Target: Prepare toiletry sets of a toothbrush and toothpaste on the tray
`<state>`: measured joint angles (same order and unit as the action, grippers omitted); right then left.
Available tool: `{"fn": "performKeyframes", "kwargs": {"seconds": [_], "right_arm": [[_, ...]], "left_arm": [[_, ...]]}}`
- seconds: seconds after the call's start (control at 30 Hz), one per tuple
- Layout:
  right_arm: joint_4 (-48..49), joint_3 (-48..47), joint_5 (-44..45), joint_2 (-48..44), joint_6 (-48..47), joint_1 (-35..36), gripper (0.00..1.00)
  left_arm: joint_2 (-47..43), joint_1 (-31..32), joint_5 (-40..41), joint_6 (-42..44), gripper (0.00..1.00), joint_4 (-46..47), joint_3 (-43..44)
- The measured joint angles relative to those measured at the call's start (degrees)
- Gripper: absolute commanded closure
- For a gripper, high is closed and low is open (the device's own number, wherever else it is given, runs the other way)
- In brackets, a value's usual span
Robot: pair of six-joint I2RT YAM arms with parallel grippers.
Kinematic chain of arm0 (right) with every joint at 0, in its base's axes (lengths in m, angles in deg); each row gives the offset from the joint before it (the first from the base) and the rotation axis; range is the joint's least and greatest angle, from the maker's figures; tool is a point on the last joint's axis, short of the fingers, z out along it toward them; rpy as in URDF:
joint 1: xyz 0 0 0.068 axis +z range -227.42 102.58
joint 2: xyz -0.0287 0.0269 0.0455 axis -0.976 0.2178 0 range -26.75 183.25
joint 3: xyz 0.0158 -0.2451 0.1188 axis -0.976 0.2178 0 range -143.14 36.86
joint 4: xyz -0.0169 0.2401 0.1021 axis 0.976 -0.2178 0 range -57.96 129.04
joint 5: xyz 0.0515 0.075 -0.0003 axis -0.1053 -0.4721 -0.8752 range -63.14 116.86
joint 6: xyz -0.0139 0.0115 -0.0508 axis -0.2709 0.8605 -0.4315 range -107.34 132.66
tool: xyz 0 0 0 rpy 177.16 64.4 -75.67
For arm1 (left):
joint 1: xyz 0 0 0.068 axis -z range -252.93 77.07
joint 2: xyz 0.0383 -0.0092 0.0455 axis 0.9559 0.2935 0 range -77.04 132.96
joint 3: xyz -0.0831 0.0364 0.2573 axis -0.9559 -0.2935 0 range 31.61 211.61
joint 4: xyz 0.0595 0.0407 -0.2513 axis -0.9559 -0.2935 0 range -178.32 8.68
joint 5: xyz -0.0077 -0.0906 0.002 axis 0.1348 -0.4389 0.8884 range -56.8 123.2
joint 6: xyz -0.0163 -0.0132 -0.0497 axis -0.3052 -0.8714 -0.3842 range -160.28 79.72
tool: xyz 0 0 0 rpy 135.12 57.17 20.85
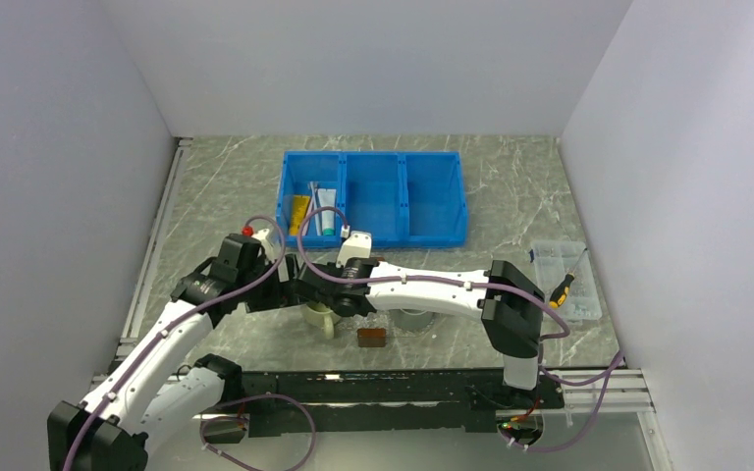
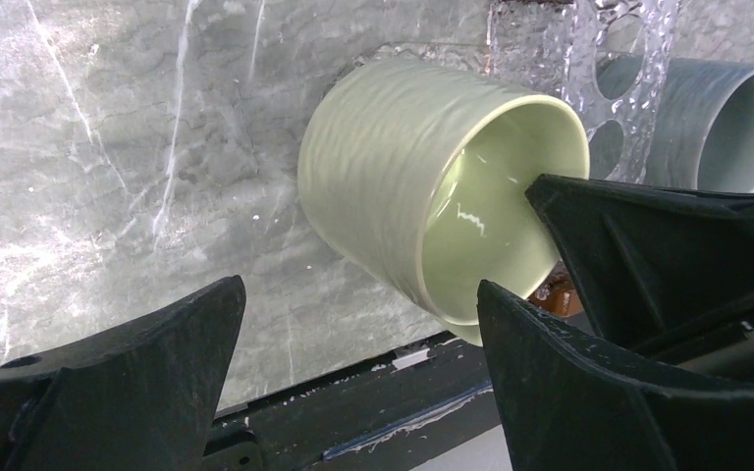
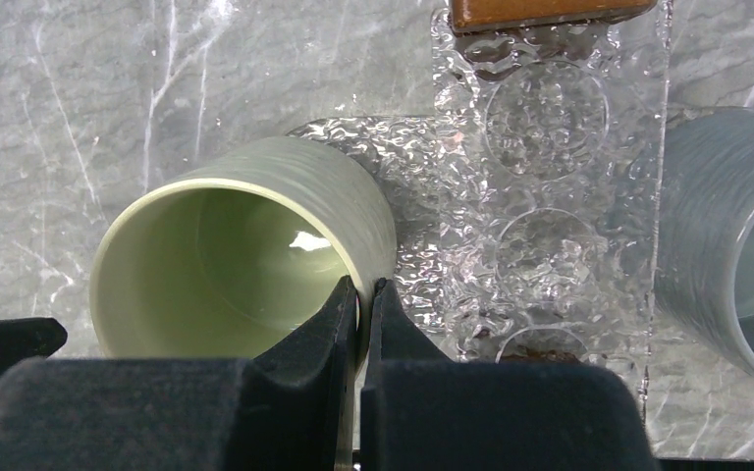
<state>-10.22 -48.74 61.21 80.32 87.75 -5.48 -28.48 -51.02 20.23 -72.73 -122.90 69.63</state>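
Note:
The toothbrushes [image 1: 312, 199] and the toothpaste tubes, one yellow [image 1: 299, 210] and one white with a teal end [image 1: 327, 212], lie in the left compartment of a blue bin [image 1: 432, 196]. The clear glittery tray [image 3: 550, 147] lies on the table and also shows in the left wrist view [image 2: 589, 59]; in the top view my right arm hides it. My right gripper [image 3: 363, 289] [image 1: 339, 299] is shut on the rim of a pale green mug [image 3: 245, 235] [image 2: 403, 167] [image 1: 322, 320] at the tray's edge. My left gripper [image 2: 358, 294] [image 1: 290, 285] is open, just beside that mug.
A grey mug [image 3: 736, 245] [image 2: 727, 118] [image 1: 414, 319] stands on the tray's other side. A brown block [image 3: 540, 10] [image 1: 371, 337] lies at the tray's near edge. A small clear box [image 1: 560, 275] with a screwdriver [image 1: 562, 288] sits at the right.

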Motion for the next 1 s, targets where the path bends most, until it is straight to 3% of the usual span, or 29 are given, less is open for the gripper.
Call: {"fn": "performKeyframes", "kwargs": {"seconds": [0.5, 0.63, 0.83, 1.0], "right_arm": [[-1.66, -0.09, 0.17, 1.6, 0.17, 0.0, 0.99], [-1.75, -0.17, 0.2, 1.64, 0.17, 0.0, 0.87], [-1.7, -0.81, 0.24, 1.7, 0.42, 0.0, 0.82], [-1.73, -1.05, 0.98, 1.7, 0.61, 0.0, 0.73]], "left_arm": [[3.45, 0.0, -0.96, 0.0, 0.08, 3.13, -0.55], [3.78, -0.04, -1.18, 0.0, 0.08, 3.45, -0.55], [4.46, -0.04, -1.49, 0.02, 0.09, 4.15, -0.55], [5.31, -0.09, -1.86, 0.02, 0.1, 4.22, -0.55]]}}
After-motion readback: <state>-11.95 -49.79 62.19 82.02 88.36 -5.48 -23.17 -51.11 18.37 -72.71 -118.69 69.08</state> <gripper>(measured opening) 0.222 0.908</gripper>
